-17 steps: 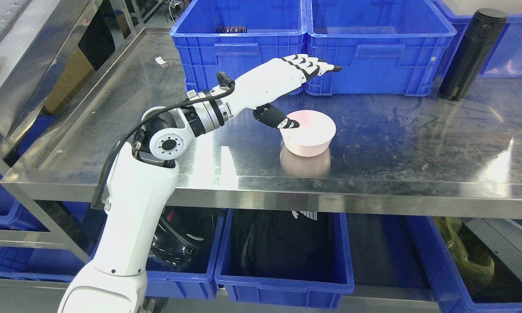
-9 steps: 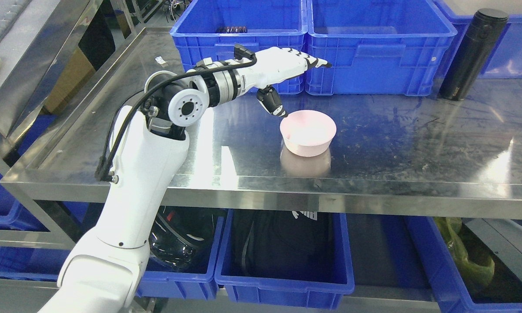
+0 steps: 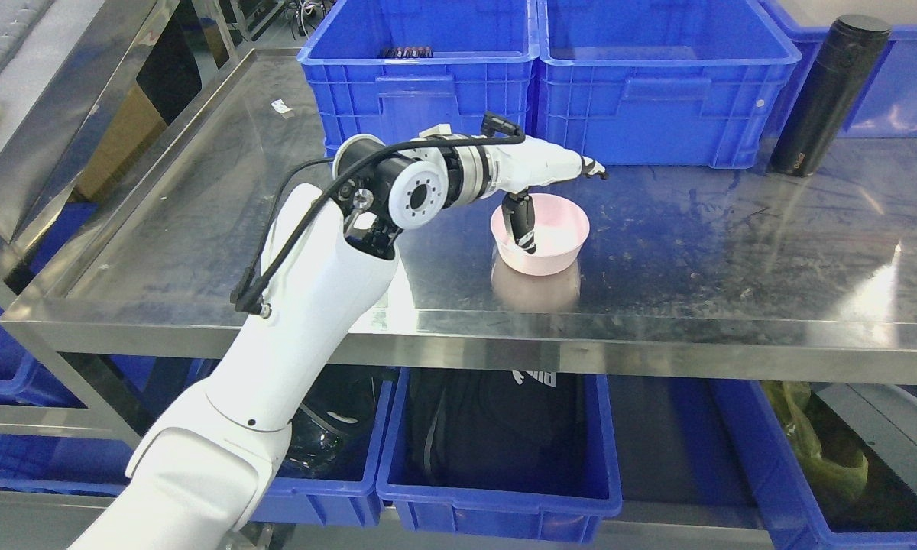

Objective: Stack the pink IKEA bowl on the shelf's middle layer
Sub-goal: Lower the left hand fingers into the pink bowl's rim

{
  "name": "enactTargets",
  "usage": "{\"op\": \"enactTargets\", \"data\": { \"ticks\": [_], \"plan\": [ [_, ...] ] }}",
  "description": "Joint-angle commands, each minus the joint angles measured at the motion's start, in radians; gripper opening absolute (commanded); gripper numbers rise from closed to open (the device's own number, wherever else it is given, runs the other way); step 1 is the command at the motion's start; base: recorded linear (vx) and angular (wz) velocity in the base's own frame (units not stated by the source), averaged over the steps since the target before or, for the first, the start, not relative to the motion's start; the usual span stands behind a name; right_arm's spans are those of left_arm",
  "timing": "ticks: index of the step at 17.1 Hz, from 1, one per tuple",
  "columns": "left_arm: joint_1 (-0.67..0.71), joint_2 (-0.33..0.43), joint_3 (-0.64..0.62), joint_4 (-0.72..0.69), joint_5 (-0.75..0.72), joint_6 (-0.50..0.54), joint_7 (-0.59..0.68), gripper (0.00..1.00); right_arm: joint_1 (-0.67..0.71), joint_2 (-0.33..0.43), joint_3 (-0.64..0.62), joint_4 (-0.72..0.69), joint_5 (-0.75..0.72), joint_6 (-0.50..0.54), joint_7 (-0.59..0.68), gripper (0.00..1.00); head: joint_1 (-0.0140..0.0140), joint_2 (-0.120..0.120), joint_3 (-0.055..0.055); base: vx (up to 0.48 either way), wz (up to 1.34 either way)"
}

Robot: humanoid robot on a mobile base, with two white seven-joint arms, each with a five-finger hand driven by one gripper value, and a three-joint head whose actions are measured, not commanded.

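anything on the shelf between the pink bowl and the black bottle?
Nothing. In the head view the steel shelf is bare from the pink bowl to the black bottle, only glare and scuffs. The left hand is over the bowl.

Glaring steel shelf carries blue crates behind.

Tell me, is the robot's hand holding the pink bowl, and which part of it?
Not clearly. The left hand is over the pink bowl, thumb dipping inside its near-left rim, other fingers stretched above. The bowl sits on the shelf; no closed grip shows.
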Motion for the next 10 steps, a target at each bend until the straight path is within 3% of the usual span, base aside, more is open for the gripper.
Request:
{"op": "enactTargets", "data": {
  "ticks": [1, 10],
  "plan": [
    [-0.015, -0.033, -0.117, 0.094, -0.031, 0.017, -0.005, 0.94, 0.000, -0.017, 0.003, -0.017, 0.000, -0.001, 0.000, 1.00, 0.0000, 0.000, 0.000, 0.000, 0.00],
    [0.007, 0.001, -0.085, 0.123, -0.083, 0.021, 0.000, 0.92, 0.000, -0.017, 0.005, -0.017, 0.000, -0.001, 0.000, 1.00, 0.0000, 0.000, 0.000, 0.000, 0.00]
  ]
}}
